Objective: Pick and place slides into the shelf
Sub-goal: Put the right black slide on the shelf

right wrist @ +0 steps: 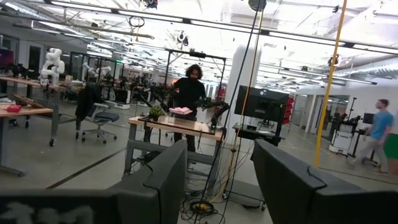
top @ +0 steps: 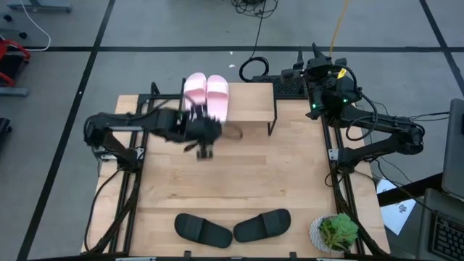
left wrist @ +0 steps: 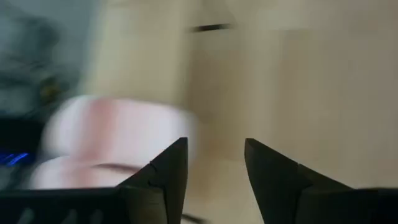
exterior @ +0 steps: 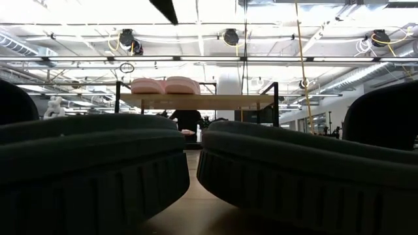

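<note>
Worktop (top: 239,181): light wood, carrying everything below. Shelf (top: 250,104) stands at the far edge, just beyond the left hand (top: 205,151); its plank top also shows in the low view (exterior: 196,101) on thin black legs. Left arm reaches in from the worktop's left side, blurred in the high view, its hand above bare wood just in front of the shelf's left part. From the left wrist view the hand (left wrist: 214,158) has its fingers parted by a moderate gap with nothing between them. The pink pair of slides (top: 206,96) lies side by side on the shelf's left half, directly beyond the left hand and close to it; the same pair shows on the plank in the low view (exterior: 164,85) and as a pale blur in the left wrist view (left wrist: 118,140). The black pair of slides (top: 232,227) lies on the worktop's near edge, well apart from the left hand, on its near side, heels angled toward each other. Right hand (right wrist: 217,180) is parked off the far right corner behind the shelf, fingers spread with nothing between them. A small potted plant (top: 335,232) sits at the near right corner, to the right of the black pair.
</note>
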Controlling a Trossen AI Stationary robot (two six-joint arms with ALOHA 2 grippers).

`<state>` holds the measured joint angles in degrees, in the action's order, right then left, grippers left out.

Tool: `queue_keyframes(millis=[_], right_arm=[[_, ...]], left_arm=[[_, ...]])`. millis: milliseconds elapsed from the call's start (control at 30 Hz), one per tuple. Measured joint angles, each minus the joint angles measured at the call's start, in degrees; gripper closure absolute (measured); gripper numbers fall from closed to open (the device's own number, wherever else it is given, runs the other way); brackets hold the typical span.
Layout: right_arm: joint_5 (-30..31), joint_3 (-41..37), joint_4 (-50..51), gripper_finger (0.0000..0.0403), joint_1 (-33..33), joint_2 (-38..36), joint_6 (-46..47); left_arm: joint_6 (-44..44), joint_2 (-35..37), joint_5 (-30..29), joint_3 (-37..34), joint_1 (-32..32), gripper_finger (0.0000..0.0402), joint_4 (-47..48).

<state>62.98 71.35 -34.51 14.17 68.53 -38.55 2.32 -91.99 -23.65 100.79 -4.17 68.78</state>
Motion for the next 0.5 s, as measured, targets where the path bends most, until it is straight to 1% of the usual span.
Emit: queue_keyframes(millis=[67, 167, 233, 333, 500], right_arm=[[0.0, 0.0, -0.1, 0.0229, 0.0, -0.2, -0.1], [0.0, 0.0, -0.2, 0.0229, 0.0, -0.2, 0.4], [0.0, 0.0, -0.6, 0.0229, 0.0, -0.2, 0.3], [0.0, 0.0, -0.6, 0.0229, 0.0, -0.2, 0.3], [0.0, 0.0, -0.6, 0.0229, 0.0, -0.2, 0.9]], left_arm=[[-0.1, 0.1, 2.1, 0.0, -4.7, 0.0243, -0.7], [0.2, -1.3, 0.9, 0.0, -11.5, 0.0243, -2.7], [0.6, -3.1, -0.2, 0.0, -15.0, 0.0243, -5.3], [1.5, -6.0, -0.5, -0.1, -18.9, 0.0243, -7.9], [2.6, -11.0, -0.3, -0.1, -22.8, 0.0243, -13.7]])
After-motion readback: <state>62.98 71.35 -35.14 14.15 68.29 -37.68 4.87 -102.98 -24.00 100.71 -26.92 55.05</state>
